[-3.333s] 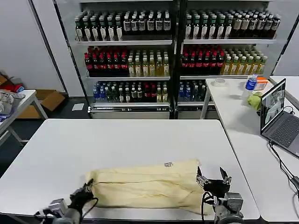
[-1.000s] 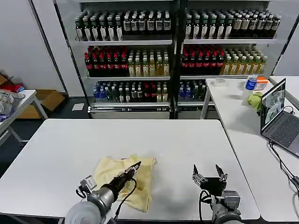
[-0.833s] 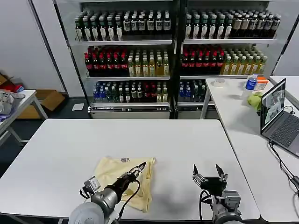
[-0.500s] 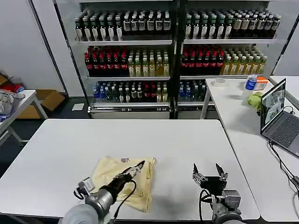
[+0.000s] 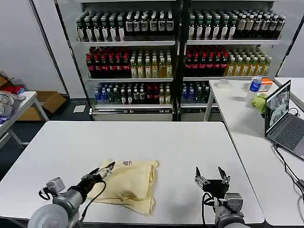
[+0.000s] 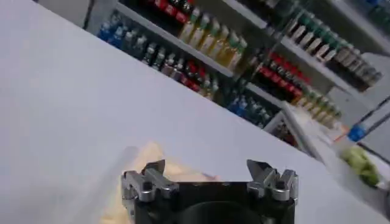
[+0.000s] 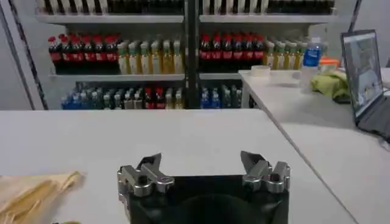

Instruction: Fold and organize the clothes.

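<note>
Left gripper (image 5: 107,167) sits at the left edge of the T-shirt (image 5: 128,183), fingers spread apart, holding nothing; in the left wrist view the left gripper (image 6: 210,173) shows both fingertips wide apart with only air and table between them, cream fabric just beyond. Whether a fingertip actually touches the cloth is hard to tell from the head view. Right gripper (image 5: 209,173) is parked near the front edge of the white table (image 5: 71,147), to the right of the shirt and apart from it, fingers wide open, empty; same in the right wrist view, right gripper (image 7: 204,168) open over bare tabletop. T-shirt is pale yellow, folded into a compact roughly rectangular bundle, layers stacked, right edge showing several fold lines, lower corner hanging a bit loose. Small printed neck label (image 5: 127,163) faces up near the far edge, text unreadable. Shirt lies front-centre-left on the table. Sleeves are tucked inside, not visible. A strip of the shirt (image 7: 30,192) is cut off at the right wrist view's edge.
</note>
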### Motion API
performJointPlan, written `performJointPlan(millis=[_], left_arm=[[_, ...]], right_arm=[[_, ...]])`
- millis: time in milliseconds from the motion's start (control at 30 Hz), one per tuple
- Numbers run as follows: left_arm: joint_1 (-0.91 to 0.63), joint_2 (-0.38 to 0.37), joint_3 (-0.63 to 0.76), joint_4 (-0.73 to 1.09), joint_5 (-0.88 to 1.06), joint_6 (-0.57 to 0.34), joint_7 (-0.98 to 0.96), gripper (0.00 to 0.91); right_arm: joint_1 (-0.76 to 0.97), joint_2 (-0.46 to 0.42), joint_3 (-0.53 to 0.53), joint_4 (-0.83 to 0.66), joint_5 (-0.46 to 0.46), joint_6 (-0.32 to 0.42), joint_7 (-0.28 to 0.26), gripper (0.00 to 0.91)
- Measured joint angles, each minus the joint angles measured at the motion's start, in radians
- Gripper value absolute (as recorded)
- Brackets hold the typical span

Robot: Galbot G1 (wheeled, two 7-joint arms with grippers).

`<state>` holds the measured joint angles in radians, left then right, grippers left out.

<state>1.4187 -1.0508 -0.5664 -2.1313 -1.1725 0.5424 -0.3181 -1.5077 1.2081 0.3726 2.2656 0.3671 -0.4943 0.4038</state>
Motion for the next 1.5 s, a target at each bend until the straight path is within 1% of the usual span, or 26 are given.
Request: performJointPlan(millis=[200, 467, 900, 933, 967, 1000, 1033, 1067, 1100, 1133, 1200, 1267, 1500], left_arm=[[-0.011, 0.022, -0.026, 0.073, -0.002, 0.017, 0.022, 0.907], [-0.019, 0.029, -0.033, 0.154, -0.027, 0.027, 0.057, 0.907], [-0.037, 0.009, -0.007, 0.198, -0.042, 0.032, 0.113, 0.907], [-0.04, 0.006, -0.004, 0.202, -0.042, 0.031, 0.116, 0.897], [-0.044, 0.004, -0.002, 0.205, -0.043, 0.031, 0.119, 0.836], [-0.046, 0.001, 0.0, 0.208, -0.043, 0.031, 0.122, 0.645], [-0.047, -0.003, 0.002, 0.21, -0.043, 0.031, 0.125, 0.514], [-0.048, -0.006, 0.005, 0.213, -0.044, 0.031, 0.129, 0.282], [-0.048, -0.009, 0.006, 0.214, -0.044, 0.031, 0.131, 0.212], [-0.049, -0.012, 0.007, 0.217, -0.045, 0.031, 0.133, 0.071], [-0.047, -0.018, 0.007, 0.222, -0.047, 0.03, 0.138, 0.03], [-0.044, -0.025, 0.007, 0.225, -0.05, 0.03, 0.141, 0.01], [-0.034, -0.049, 0.003, 0.235, -0.064, 0.03, 0.15, 0.01]], right_arm=[[0.004, -0.002, 0.005, -0.007, 0.004, 0.0, -0.001, 0.907], [0.011, -0.003, 0.007, -0.015, 0.005, 0.0, -0.001, 0.907], [0.005, 0.0, 0.007, -0.015, 0.005, -0.002, 0.002, 0.907], [0.005, 0.0, 0.008, -0.014, 0.005, -0.002, 0.002, 0.907], [0.003, 0.002, 0.008, -0.013, 0.004, -0.003, 0.002, 0.907], [0.003, 0.002, 0.008, -0.012, 0.004, -0.003, 0.002, 0.907], [0.002, 0.003, 0.009, -0.012, 0.004, -0.003, 0.003, 0.907], [0.001, 0.003, 0.01, -0.012, 0.004, -0.003, 0.003, 0.907], [0.001, 0.004, 0.01, -0.012, 0.003, -0.003, 0.003, 0.907], [0.0, 0.004, 0.011, -0.012, 0.003, -0.004, 0.003, 0.907], [0.0, 0.006, 0.011, -0.011, 0.003, -0.004, 0.003, 0.907], [-0.001, 0.007, 0.011, -0.011, 0.003, -0.004, 0.003, 0.907], [0.002, 0.009, 0.004, -0.015, 0.001, -0.004, 0.003, 0.907]])
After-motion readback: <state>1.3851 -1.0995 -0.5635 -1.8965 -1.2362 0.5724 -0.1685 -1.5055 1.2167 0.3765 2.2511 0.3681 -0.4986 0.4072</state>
